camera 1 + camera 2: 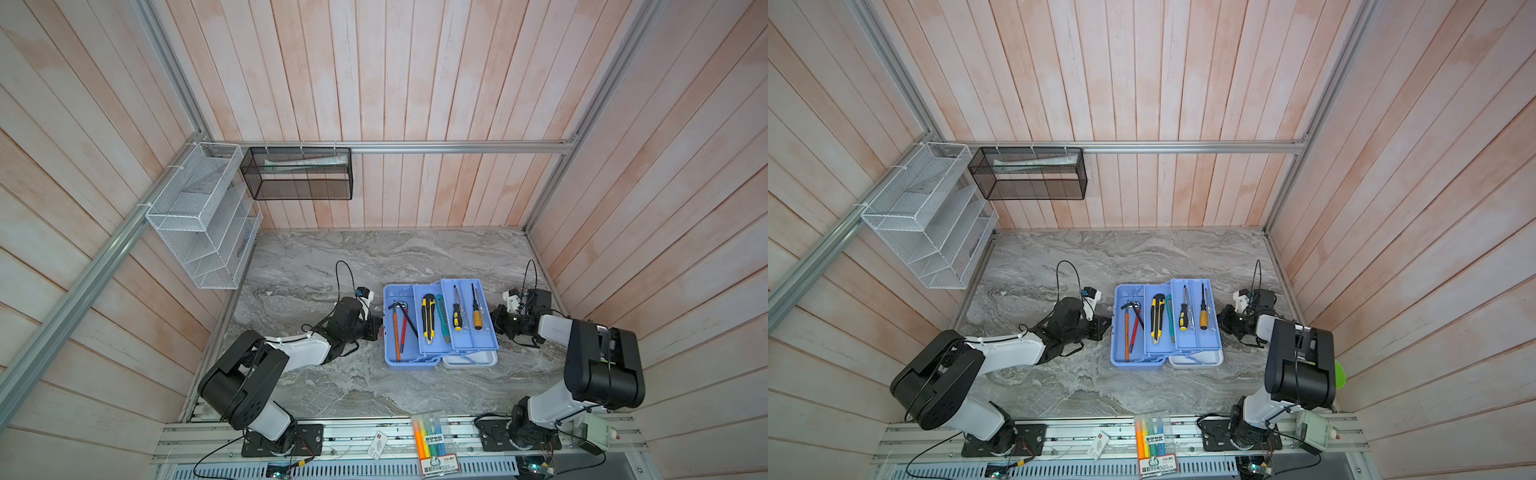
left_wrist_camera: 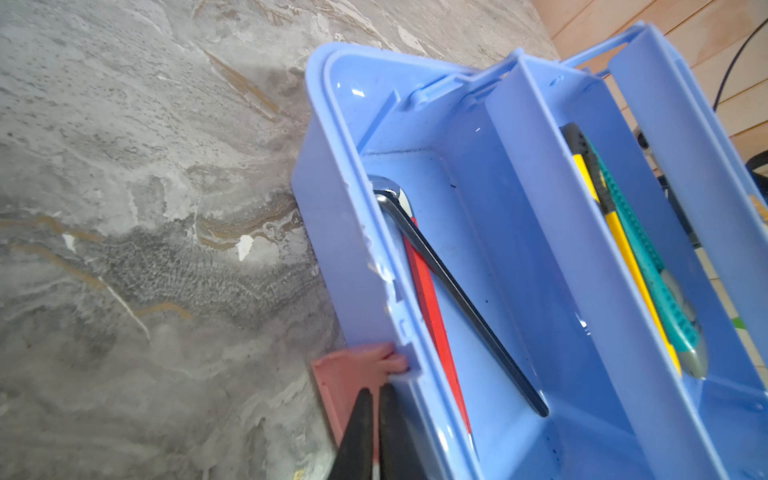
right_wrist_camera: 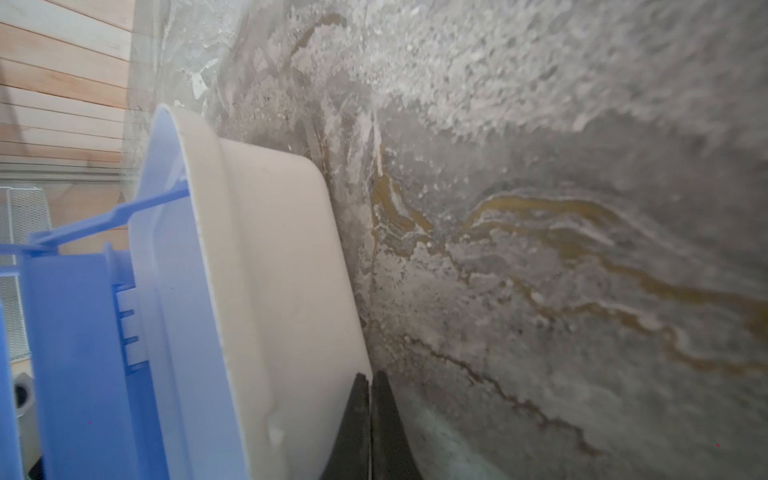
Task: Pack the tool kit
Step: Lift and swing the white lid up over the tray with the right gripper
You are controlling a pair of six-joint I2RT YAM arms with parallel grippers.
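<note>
The tool kit (image 1: pixel 440 324) stands opened in the middle of the marble table (image 1: pixel 332 257), between my two arms. As I judge it, the loading is done, because no tool lies loose on the table, and the step in hand is the closing: the trays must fold back over the base and the lid must come over them. For this I think my right side has to raise the lid from under its edge while my left side holds the base against sliding. Both should go slowly, so that the stepped trays do not jam.

The blue base (image 1: pixel 387 332) is the left part. In it lie what looks like pliers (image 1: pixel 409 320), with one red and one black handle, and a thin orange tool (image 1: pixel 397 336). The white lid (image 3: pixel 282 270) lies flat on the table at the right, mostly under the trays. The lower tray (image 1: pixel 436 347) carries a yellow-black knife (image 1: pixel 428 318) and a teal knife (image 1: pixel 444 322). The upper tray (image 1: pixel 466 307) carries a yellow-black screwdriver (image 1: pixel 457 318) and an orange screwdriver (image 1: pixel 477 318).

My left gripper (image 2: pixel 376 392) has its fingers almost together at the pink latch (image 2: pixel 353 370) on the outer wall of the base; whether it pinches the latch I cannot tell. My right gripper (image 3: pixel 370 376) is fully closed and empty, its tips at the outer edge of the lid, touching it or nearly so.
</note>
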